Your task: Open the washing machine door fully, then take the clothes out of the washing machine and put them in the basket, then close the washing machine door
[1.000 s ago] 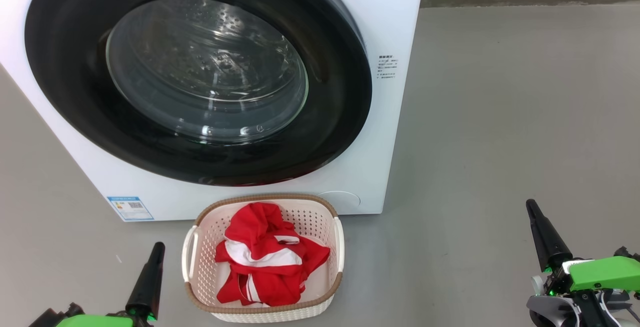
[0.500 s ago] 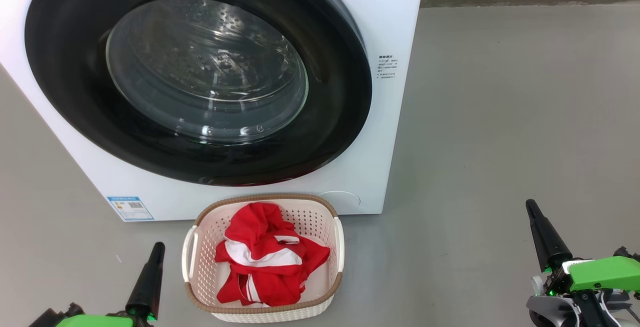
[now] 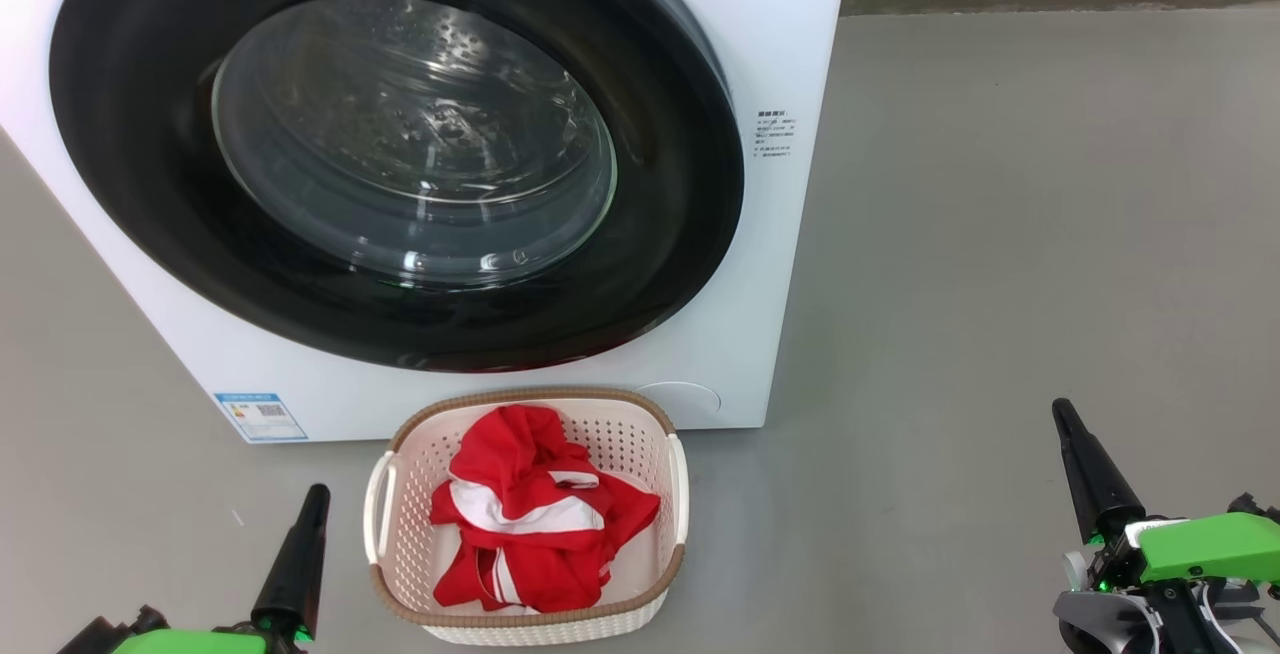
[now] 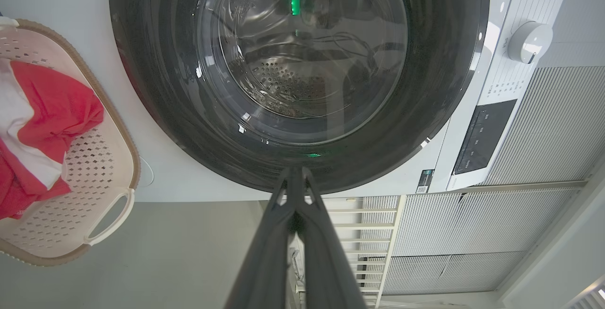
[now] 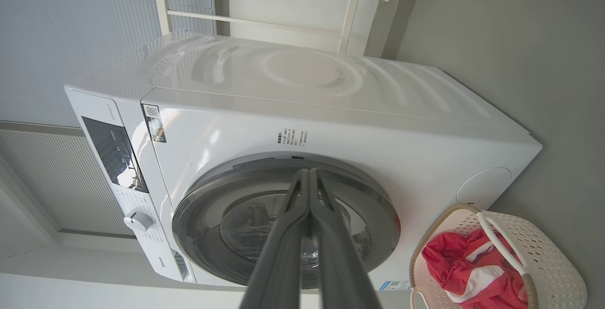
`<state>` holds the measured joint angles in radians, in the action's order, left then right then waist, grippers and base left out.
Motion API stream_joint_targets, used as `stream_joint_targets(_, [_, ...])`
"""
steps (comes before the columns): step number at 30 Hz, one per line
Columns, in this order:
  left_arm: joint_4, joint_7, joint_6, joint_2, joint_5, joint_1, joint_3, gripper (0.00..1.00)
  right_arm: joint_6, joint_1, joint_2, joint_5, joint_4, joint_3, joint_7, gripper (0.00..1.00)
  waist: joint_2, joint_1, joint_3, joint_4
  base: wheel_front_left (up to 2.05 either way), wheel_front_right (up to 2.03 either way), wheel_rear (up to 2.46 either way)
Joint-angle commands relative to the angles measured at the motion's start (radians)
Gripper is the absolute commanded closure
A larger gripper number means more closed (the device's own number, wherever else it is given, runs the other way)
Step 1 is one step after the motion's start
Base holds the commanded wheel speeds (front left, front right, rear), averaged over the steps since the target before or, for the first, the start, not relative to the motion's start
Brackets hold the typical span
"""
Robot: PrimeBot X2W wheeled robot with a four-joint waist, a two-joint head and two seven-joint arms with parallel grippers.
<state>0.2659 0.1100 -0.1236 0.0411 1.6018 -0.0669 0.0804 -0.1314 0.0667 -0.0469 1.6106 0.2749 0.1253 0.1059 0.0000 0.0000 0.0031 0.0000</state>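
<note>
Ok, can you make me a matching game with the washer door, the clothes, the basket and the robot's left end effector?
Things:
1. door
2. clothes
3. basket
4. left end effector

Descriptions:
A. cream, with a brown rim
B. two dark fingers pressed together, holding nothing
C. round, black rim, closed
D. red and white, lying in the basket

Pairs: 1-C, 2-D, 3-A, 4-B

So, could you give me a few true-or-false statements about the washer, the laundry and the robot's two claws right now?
1. The washing machine door stands wide open. False: it is shut against the washing machine.
2. The red clothes lie in the basket. True.
3. The left gripper holds a garment. False: it is shut on nothing, beside the basket.
4. The right gripper is shut and well apart from the basket. True.
</note>
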Motion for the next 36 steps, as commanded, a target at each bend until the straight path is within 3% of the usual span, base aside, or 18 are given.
stream_joint_targets(1, [-0.021, 0.003, -0.007, 0.009, 0.007, -0.041, 0.034, 1.00, 0.001, 0.041, -0.006, 0.000, -0.030, -0.014, 0.005, 1.00, 0.0000, 0.0000, 0.000, 0.000, 0.00, 0.00, 0.00])
stream_joint_targets(36, [-0.021, 0.003, -0.007, 0.009, 0.007, -0.041, 0.033, 1.00, 0.001, 0.041, -0.005, -0.001, -0.030, -0.012, 0.007, 1.00, 0.0000, 0.0000, 0.000, 0.000, 0.00, 0.00, 0.00])
